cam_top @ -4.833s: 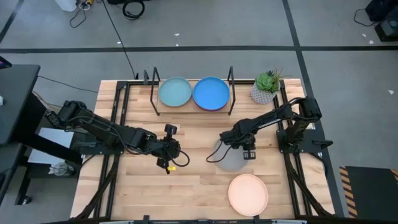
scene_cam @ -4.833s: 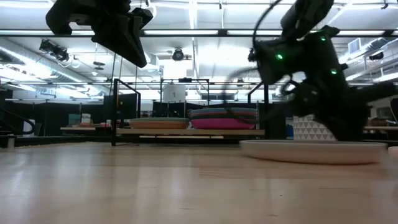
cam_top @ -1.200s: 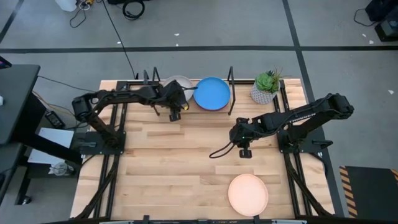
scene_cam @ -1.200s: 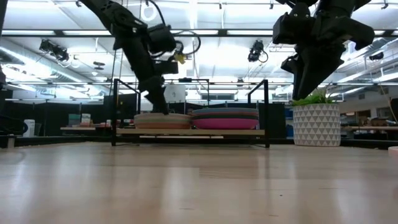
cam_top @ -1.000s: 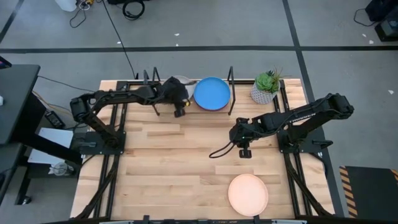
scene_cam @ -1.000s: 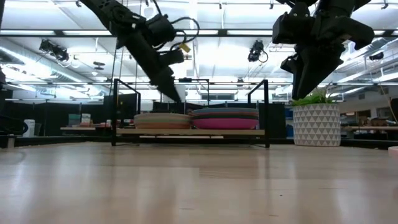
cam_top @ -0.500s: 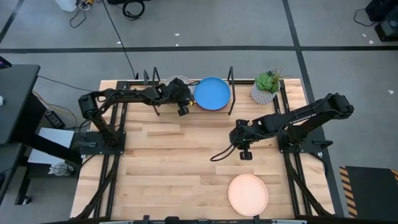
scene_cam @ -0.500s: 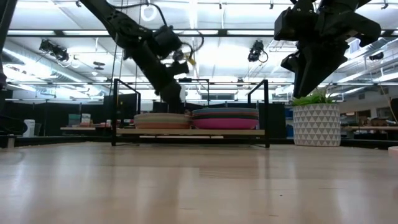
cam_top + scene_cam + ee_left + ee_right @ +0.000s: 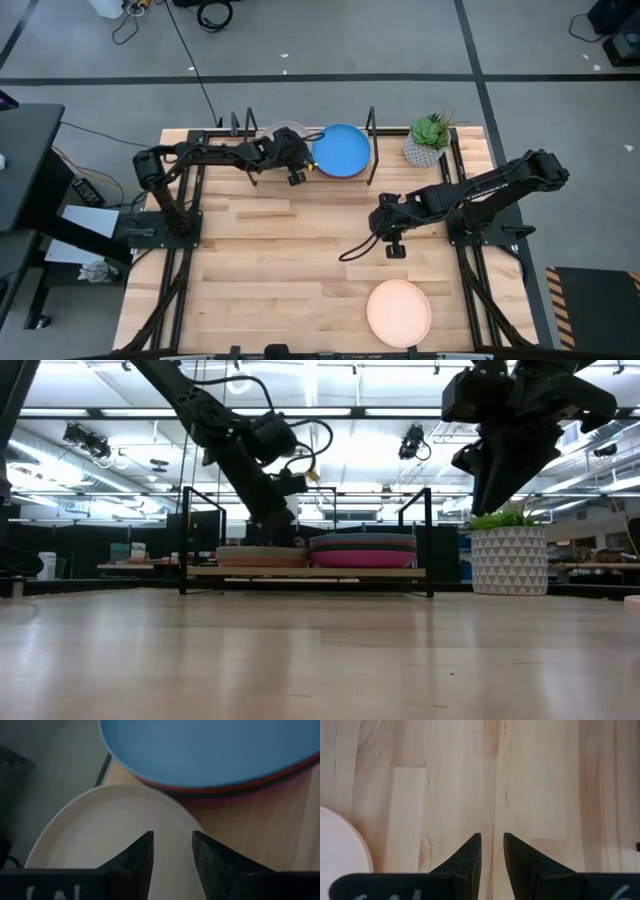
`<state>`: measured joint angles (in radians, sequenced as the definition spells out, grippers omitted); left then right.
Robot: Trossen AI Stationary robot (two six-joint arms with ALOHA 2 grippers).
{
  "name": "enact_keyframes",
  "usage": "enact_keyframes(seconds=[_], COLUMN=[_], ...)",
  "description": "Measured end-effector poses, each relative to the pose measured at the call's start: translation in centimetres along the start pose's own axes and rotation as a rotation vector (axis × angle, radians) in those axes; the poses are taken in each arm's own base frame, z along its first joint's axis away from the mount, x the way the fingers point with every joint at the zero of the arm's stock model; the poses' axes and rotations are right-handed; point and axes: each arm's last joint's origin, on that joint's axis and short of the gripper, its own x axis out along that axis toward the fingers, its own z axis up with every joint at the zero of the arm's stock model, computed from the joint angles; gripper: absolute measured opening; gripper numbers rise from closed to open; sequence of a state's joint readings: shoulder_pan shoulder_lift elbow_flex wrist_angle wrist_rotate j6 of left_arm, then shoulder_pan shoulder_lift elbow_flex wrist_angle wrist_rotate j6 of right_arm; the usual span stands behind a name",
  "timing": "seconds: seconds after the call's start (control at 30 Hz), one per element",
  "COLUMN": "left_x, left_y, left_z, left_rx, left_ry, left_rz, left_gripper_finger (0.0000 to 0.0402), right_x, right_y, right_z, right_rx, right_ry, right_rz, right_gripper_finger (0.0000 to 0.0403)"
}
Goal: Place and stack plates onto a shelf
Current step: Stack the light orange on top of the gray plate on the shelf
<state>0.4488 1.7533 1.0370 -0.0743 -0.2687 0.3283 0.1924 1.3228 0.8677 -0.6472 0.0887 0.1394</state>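
Wooden table with shelf (plates stacked), peach plate

Two stacks of plates sat side by side on the shelf at the table's far edge, potted plant to its right, and one lone plate lay near the front edge, right of my middle.

Bright ceiling strip lights; left wrist view dim.
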Motion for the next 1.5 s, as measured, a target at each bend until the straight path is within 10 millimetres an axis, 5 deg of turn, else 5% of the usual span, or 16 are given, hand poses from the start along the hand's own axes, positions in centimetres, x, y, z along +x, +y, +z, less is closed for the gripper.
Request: enact_keyframes(seconds=[0.1,0.33,0.53,0.83,1.17,1.5], left_x=[-0.1,-4.1,-6.4,-8.5,-8.7,-8.7], left_y=[-0.1,-0.1,-5.0,-10.3,-10.5,-10.5], left_z=[0.0,1.5,1.9,1.7,0.8,0.7], left_rx=[0.011,0.039,0.235,0.38,0.357,0.373], left_ry=[0.012,-0.069,-0.137,-0.1,0.008,0.018], left_rz=[0.013,-0.029,-0.418,-0.482,-0.457,-0.462], left_gripper_finger=[0.0142,0.0142,0.0142,0.0142,0.0142,0.0142], right_x=[0.0,0.0,-0.1,1.5,0.6,4.6], right_y=[0.1,0.2,0.7,4.0,9.7,11.9], right_z=[0.0,0.0,-0.2,-2.9,-4.8,-5.4], right_rx=[-0.006,0.006,-0.004,0.007,-0.066,-0.071], right_ry=[0.0,0.002,0.004,0.051,-0.06,0.112], right_rz=[0.002,0.004,0.015,0.154,0.159,0.083], right_gripper_finger=[0.0089,0.0089,0.0089,0.0089,0.0092,0.0147])
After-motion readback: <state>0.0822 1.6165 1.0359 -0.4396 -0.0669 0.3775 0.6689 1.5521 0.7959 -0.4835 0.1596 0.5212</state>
